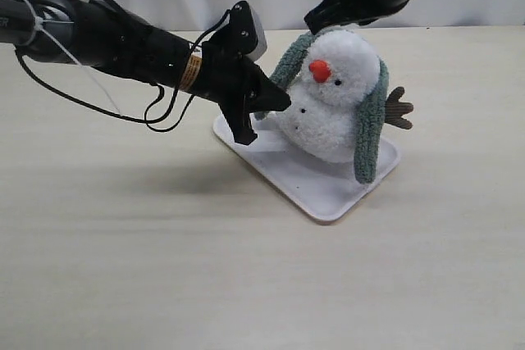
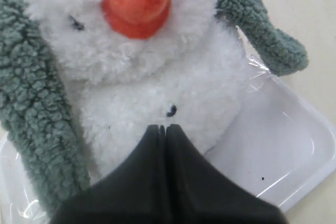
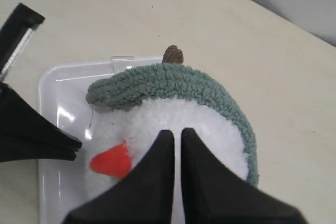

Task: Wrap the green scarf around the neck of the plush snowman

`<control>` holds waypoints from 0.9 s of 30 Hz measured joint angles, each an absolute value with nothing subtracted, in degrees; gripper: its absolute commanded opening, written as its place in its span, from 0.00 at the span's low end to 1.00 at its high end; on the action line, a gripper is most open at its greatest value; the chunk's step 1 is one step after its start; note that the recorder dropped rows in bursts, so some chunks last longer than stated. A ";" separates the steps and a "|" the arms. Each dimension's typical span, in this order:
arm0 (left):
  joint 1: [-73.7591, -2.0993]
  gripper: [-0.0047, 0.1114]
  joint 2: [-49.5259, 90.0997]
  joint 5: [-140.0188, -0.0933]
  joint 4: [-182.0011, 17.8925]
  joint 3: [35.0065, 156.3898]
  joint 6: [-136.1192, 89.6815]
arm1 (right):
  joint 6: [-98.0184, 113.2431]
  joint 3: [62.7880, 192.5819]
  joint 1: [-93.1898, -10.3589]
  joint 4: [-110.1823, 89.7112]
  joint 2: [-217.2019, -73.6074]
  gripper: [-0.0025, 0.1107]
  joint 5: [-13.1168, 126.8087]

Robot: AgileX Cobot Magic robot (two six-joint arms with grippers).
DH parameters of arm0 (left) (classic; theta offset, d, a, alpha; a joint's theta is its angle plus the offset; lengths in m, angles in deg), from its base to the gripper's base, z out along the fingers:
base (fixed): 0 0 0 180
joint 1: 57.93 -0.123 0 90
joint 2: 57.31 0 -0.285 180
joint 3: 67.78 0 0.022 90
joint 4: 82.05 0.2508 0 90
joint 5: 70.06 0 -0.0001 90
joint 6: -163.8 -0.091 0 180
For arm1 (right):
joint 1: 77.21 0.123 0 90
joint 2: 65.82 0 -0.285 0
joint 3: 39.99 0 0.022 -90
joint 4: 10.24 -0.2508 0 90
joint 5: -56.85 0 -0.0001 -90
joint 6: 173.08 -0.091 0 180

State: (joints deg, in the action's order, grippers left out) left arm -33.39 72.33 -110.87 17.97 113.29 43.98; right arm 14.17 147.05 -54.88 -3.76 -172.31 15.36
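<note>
Pincers on both arms are drawn shut beside the plush snowman (image 1: 332, 112), which sits leaning on a white tray (image 1: 328, 194) on a pale table (image 1: 123, 268). The green scarf (image 1: 367, 133) lies over the top and back of the toy's head rather than round its neck. One end hangs down each side of the body, and the end on the right of the exterior view reaches almost to the tray.

The left gripper (image 2: 164, 128) has its fingers pressed together, holding nothing. Its tip is just in front of the snowman's belly, near a black button (image 2: 171, 110), with one scarf end hanging just beside it. Its arm reaches in from the left of the exterior view, slanting down toward the toy, with cables looped along it.

The right gripper (image 3: 173, 132) hovers over the crown of the head, its fingers nearly touching (only a sliver shows between them) and empty. The scarf's arch lies just beyond its tips. That arm descends from the upper right. A brown twig arm (image 1: 399, 108) pokes out beside the scarf.
</note>
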 measured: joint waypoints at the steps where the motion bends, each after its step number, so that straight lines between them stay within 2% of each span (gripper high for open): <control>1: -33.39 0.04 72.33 -111.02 17.97 113.29 44.15 | 14.17 147.05 -54.88 -3.06 -172.96 0.06 15.42; 21: -34.43 0.05 76.84 -109.02 18.30 112.45 49.90 | 12.45 147.05 -54.88 -0.31 -176.53 0.06 14.53; 23: -34.43 0.12 76.56 -107.45 18.30 112.45 49.26 | 12.45 147.05 -54.88 -0.31 -176.53 0.06 14.53; 27: -34.43 0.40 75.28 -106.80 18.19 112.45 45.63 | 12.45 147.05 -54.88 -0.31 -176.53 0.06 14.53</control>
State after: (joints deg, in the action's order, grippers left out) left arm -34.43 75.28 -106.80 18.19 112.45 45.63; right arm 12.45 147.05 -54.88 -0.31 -176.53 14.53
